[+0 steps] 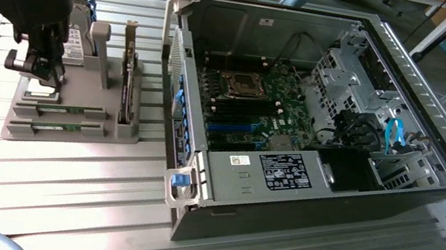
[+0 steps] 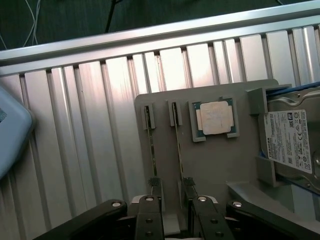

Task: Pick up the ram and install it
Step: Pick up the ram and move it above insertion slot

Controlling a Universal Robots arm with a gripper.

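Note:
Two rams stand on edge in slots of the grey holder [image 1: 71,135]. In the exterior view they show as thin green strips, one ram [image 1: 57,111] behind the other ram [image 1: 52,129]. From the wrist they run away from me as two thin lines, a ram [image 2: 150,145] and a second ram [image 2: 178,145]. My gripper [image 1: 42,77] hangs just above the holder's far part. It is open [image 2: 171,184], with nothing held, and one fingertip sits near the end of each stick.
The holder also carries a square silver processor [image 2: 215,118], a hard drive [image 2: 289,145] and an upright expansion card [image 1: 128,84]. At the exterior view's right stands the open computer case [image 1: 187,189], its motherboard [image 1: 247,112] with memory slots lying inside. Everything rests on a ribbed metal table [image 1: 62,194].

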